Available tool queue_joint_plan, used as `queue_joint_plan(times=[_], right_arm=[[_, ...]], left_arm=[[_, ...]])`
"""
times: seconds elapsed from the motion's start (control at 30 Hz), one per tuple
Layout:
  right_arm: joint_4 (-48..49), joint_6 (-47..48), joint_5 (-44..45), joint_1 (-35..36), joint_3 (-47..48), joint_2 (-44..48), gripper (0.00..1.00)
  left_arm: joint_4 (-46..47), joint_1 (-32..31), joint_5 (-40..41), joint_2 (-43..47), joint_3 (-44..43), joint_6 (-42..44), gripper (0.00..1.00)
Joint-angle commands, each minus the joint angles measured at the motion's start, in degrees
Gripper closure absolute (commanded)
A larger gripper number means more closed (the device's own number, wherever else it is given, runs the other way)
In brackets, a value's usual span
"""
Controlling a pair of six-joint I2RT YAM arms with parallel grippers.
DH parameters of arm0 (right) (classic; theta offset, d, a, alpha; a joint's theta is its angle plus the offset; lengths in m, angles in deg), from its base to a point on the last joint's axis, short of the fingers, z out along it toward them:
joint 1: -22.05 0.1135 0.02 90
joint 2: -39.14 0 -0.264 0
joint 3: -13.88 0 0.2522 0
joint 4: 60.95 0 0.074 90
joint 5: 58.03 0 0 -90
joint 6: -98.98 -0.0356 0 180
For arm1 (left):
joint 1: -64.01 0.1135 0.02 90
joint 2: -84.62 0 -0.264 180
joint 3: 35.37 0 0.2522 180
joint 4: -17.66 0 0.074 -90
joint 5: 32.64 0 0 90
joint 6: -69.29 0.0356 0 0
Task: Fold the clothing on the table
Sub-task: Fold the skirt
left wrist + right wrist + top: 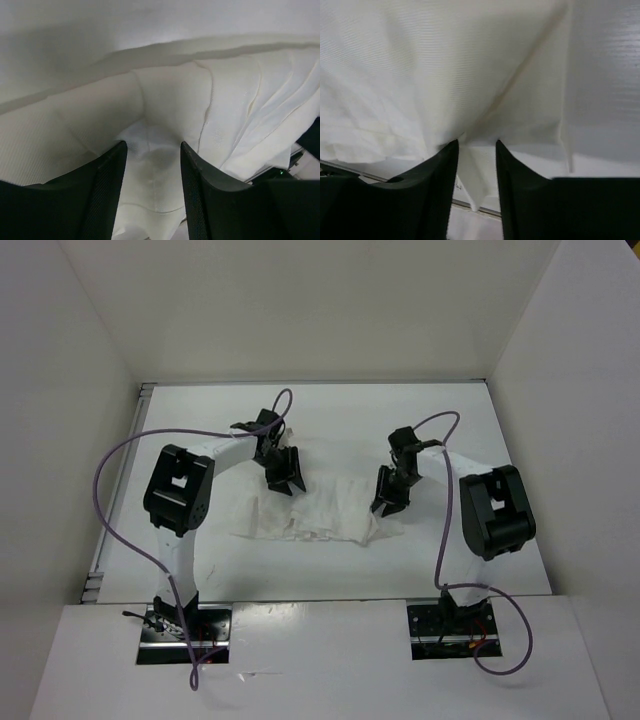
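Observation:
The white pleated clothing (pixel 320 512) lies bunched in a wide strip across the middle of the table (pixel 330 410). My left gripper (pixel 285 478) hovers over its left part. In the left wrist view that gripper (pixel 153 147) stands open, with the clothing (pixel 240 100) lying slack under and between its fingers. My right gripper (pixel 388 504) is at the garment's right end. In the right wrist view it (pixel 476 145) is part open around a fold of the clothing (pixel 420 75). Taut creases fan out from its tips and a small corner hangs between the fingers.
White upright walls (pixel 70 390) close in the table at the left, back and right. The table's grey metal edge (pixel 138 440) runs along the left. Purple cables (pixel 110 470) loop off both arms. The arm bases (pixel 185 630) sit at the near edge.

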Motion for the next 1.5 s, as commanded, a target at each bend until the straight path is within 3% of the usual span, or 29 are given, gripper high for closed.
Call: queue_joint_plan(times=[0.0,0.27,0.43,0.67,0.97,1.1,1.27,1.37,1.4,1.47], right_arm=[[0.86,-1.89,0.99,0.62,2.36,7.6,0.55],[-0.55,-1.89,5.93,0.62,4.31,9.46,0.34],[-0.55,-3.47,11.01,0.62,4.31,5.76,0.3],[3.14,-5.85,11.73,-2.98,3.26,1.81,0.29],[9.73,-6.38,3.74,-3.6,-1.74,-3.37,0.27],[15.44,-6.99,-7.13,-3.6,-5.35,-3.38,0.27],[16.06,-7.52,-8.39,-2.29,-5.97,-3.91,0.3],[16.06,-6.91,-9.62,-1.75,-6.5,-3.91,0.44],[16.06,-6.9,-9.63,-1.75,-6.5,-3.91,0.69],[15.19,-6.9,-7.44,-1.75,-6.5,-3.91,0.99]], left_arm=[[0.16,2.07,3.65,-3.55,-5.18,3.49,0.45],[-3.1,4.8,4.18,0.65,-8.54,6.49,0.45],[-1.96,4.8,3.65,6.63,-0.99,6.49,0.45],[0.5,4.8,-0.13,14.18,6.84,5.35,0.45],[1.2,4.8,-1.09,19.2,13.61,5.34,0.45],[1.2,4.8,-1.62,21.05,15.98,5.34,0.45],[2.26,3.75,-1.62,20.45,17.05,5.87,0.45],[3.31,2.61,-2.76,18.69,17.05,5.87,0.45],[4.01,2.6,-3.37,17.81,17.05,5.87,0.45],[3.41,2.6,-3.38,17.19,15.22,5.87,0.45]])
